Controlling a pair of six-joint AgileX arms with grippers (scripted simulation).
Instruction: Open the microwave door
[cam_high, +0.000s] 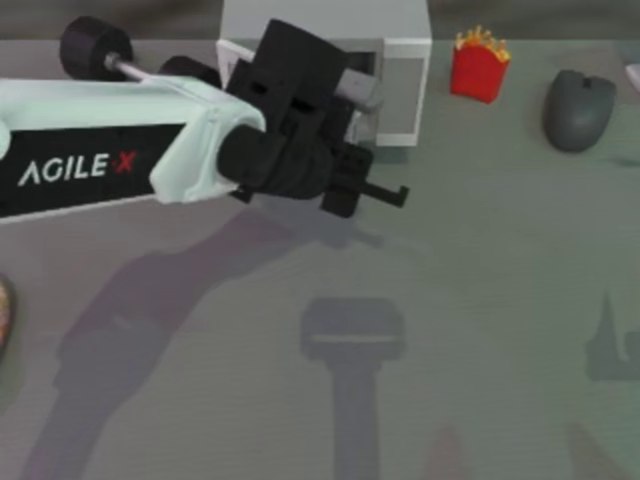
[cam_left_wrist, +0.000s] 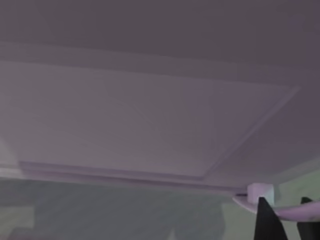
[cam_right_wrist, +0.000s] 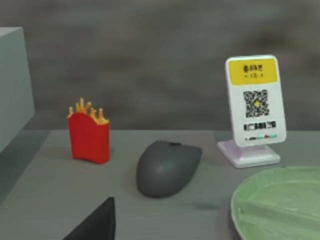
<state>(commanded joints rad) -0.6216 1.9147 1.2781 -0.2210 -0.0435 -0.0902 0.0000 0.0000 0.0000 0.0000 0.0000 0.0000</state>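
Your left arm (cam_high: 100, 165) reaches in from the table's left edge toward the far centre; its left gripper (cam_high: 340, 150) sits right against the front of the microwave (cam_high: 325, 20), which stands at the far edge of the table (cam_high: 480, 300), a little left of centre; the microwave door (cam_left_wrist: 140, 125) fills your left wrist view as a pale windowed panel, and from above it looks slightly ajar, though the gripper hides most of it; the silvery handle (cam_left_wrist: 280, 210) runs between the two dark fingertips (cam_left_wrist: 267, 222), so the jaws appear to be grasping it; you cannot see into the microwave cavity.

Right of the microwave stands a red fries carton (cam_high: 480, 65) with yellow fries poking out of its top; further right lies a dark grey computer mouse (cam_high: 578, 108); in the right wrist view a white QR code stand (cam_right_wrist: 254, 107) with a yellow header stands beyond the mouse, and a pale green plate (cam_right_wrist: 280, 200) lies near, nothing visible on it.

The right gripper (cam_right_wrist: 95, 225) shows only as a dark tip; you cannot tell the state of its jaws.
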